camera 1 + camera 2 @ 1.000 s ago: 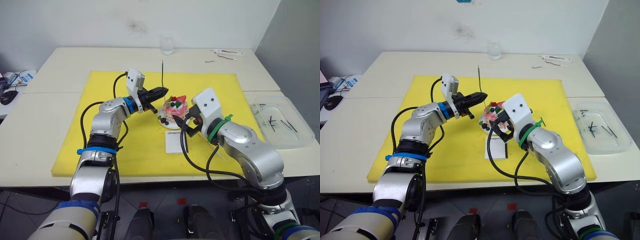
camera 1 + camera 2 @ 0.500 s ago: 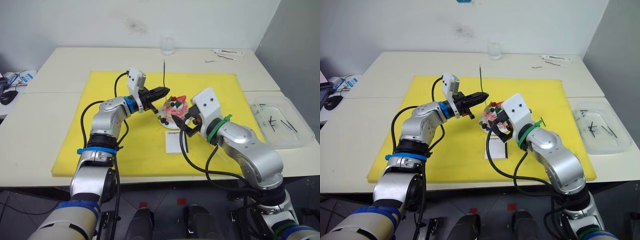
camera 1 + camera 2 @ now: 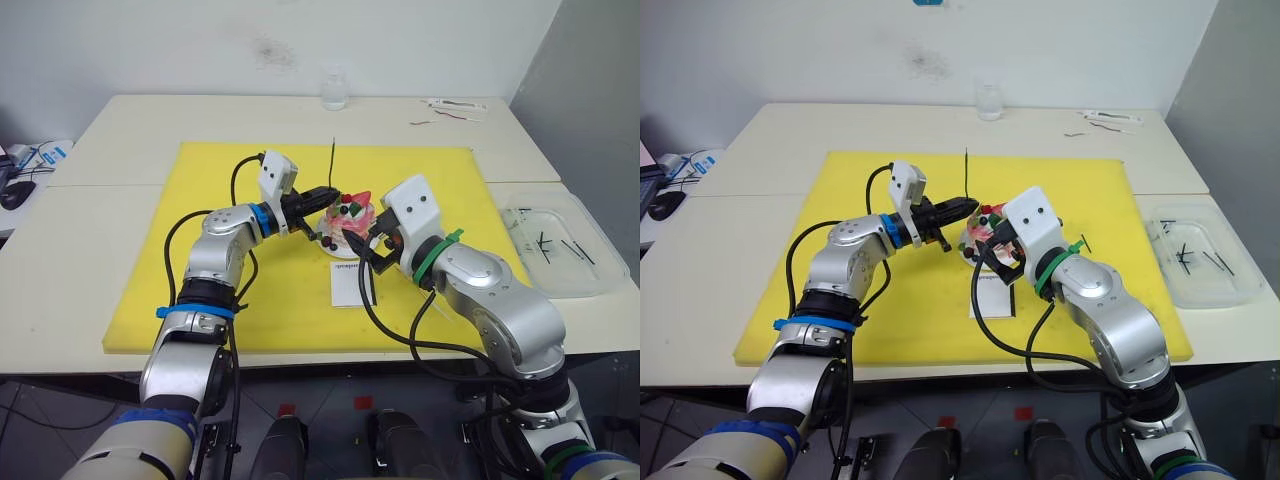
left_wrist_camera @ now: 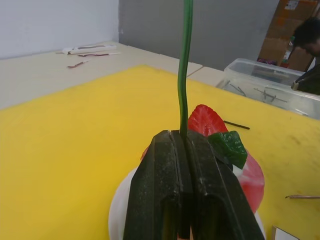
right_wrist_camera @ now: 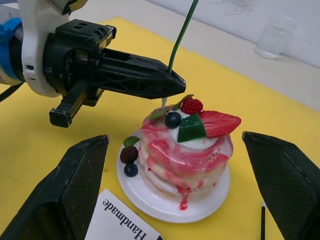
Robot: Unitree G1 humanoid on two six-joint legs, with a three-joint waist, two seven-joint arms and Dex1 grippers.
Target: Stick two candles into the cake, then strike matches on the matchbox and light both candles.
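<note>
Left gripper pinched tight on green candle, fingers pressed together around its lower part, candle standing upright above the fingertips. Gripper tip poised just over the far-left edge of the cake, candle's pale bottom end poking out under the fingers right above the frosting; contact with the cake unclear. Cake sitting on small white plate on yellow mat, topped with strawberry, green leaf, blueberry and raspberry, loose dark berries on the plate beside it. Right gripper spread wide, one black finger on either side of the cake and plate, touching neither. Matchbox lying flat on the mat just in front of the plate, "Handmade" lettering visible, partly under the right wrist. Short dark match on the mat just past the cake. More dark sticks in clear tray off the mat at right. Glass at the far table edge.
</note>
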